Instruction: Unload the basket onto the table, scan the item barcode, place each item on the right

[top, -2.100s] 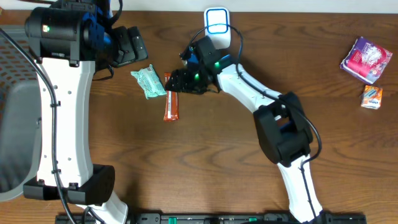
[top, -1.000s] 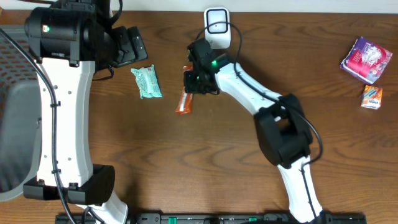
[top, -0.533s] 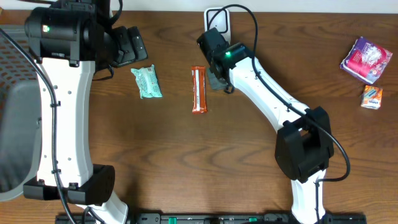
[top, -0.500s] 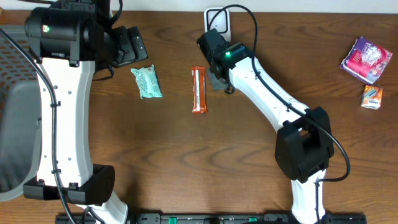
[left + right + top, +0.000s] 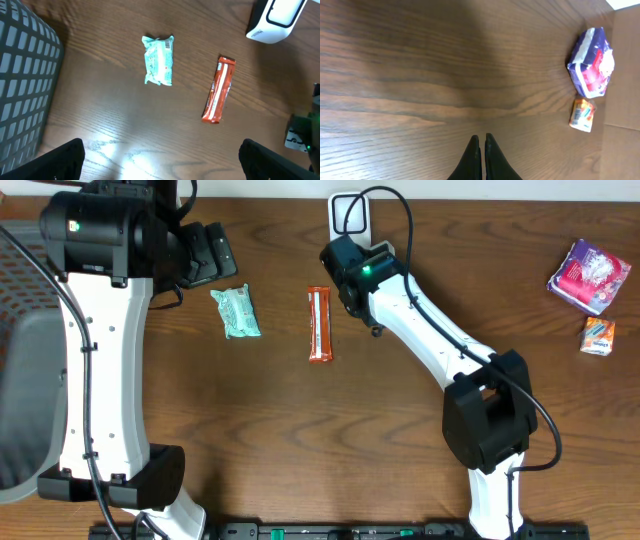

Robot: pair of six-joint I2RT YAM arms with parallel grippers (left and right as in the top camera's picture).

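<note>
Desk (image 5: 250, 440), wooden, one. Arms, two, each with one gripper. Left gripper (image 5: 160, 162): one, fingers spread wide with nothing between them, hung over the far left part of the desk; only its two dark fingertips showed at the lower corners of the left wrist view. Right gripper (image 5: 481, 155): one, fingers pressed together with nothing held, hung over bare wood near the middle of the far edge. Packaged goods, four in all. Orange snack bar (image 5: 319, 325) (image 5: 218, 90): one, lay flat on the desk, held by neither gripper, its length running from far edge toward near edge, in the far half near the middle, between the green packet and the right arm, touching neither. Green packet (image 5: 236, 313) (image 5: 159, 60): one, crumpled, lay flat to the left of the bar, apart from it. Purple packet (image 5: 588, 275) (image 5: 591, 62): one, sat near the far right corner. Small orange box (image 5: 597, 337) (image 5: 582, 114): one, just beside the purple packet on its near side, close to the right edge. Scanner (image 5: 350, 213) (image 5: 276, 19): one, white, stood at the middle of the far edge, near the bar's far end and not touching it. Grey mesh surface (image 5: 25, 90): one, beyond the left edge.
</note>
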